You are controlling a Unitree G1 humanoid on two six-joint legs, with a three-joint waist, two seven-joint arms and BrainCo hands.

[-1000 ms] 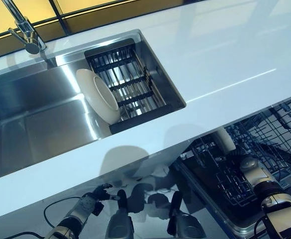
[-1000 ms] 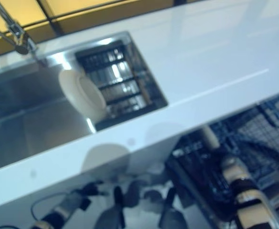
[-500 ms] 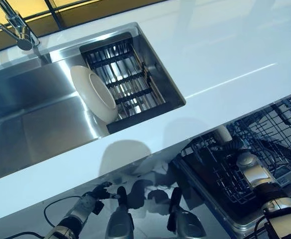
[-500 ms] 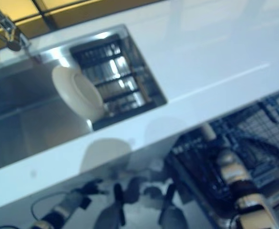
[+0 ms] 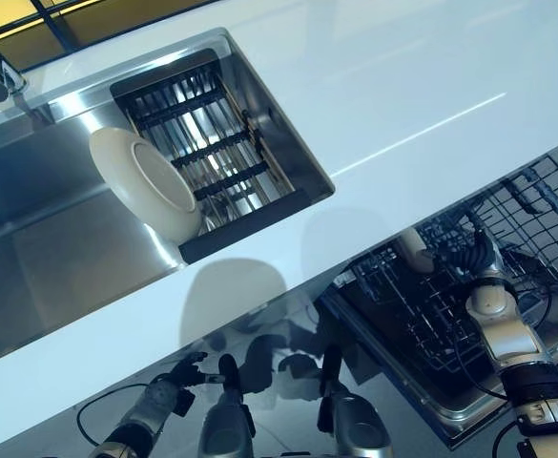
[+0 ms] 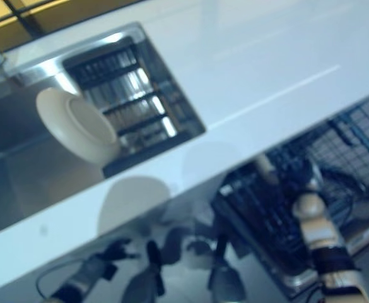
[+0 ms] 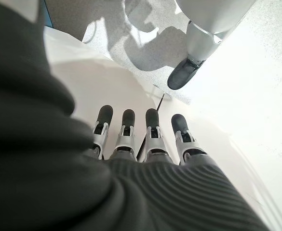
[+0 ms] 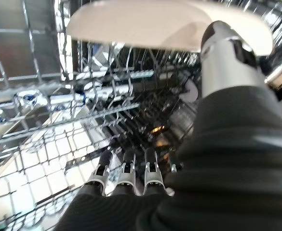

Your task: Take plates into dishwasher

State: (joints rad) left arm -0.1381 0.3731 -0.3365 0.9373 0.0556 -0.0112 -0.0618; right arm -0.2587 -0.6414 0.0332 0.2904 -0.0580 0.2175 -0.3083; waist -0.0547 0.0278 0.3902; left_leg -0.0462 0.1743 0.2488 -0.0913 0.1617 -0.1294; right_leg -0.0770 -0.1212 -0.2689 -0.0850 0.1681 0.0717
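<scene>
The right robot hand point(image 8: 131, 178) reaches down into the dishwasher rack point(image 5: 431, 315), its thumb against the underside of a cream plate point(image 8: 145, 24) and its fingers hanging loosely over the tines, not wrapped round the rim. With no hold on it, the plate could tip and knock the wires or settle crooked between tines. A second plate point(image 5: 145, 183) leans upright in the sink point(image 5: 31, 239) against the black drainer point(image 5: 212, 134), and would need a lift over the white desk point(image 5: 403, 86). The desk edge hides part of the rack, so the plate's slot cannot be told. The left robot hand point(image 7: 141, 139) hangs low with straight fingers, holding nothing
</scene>
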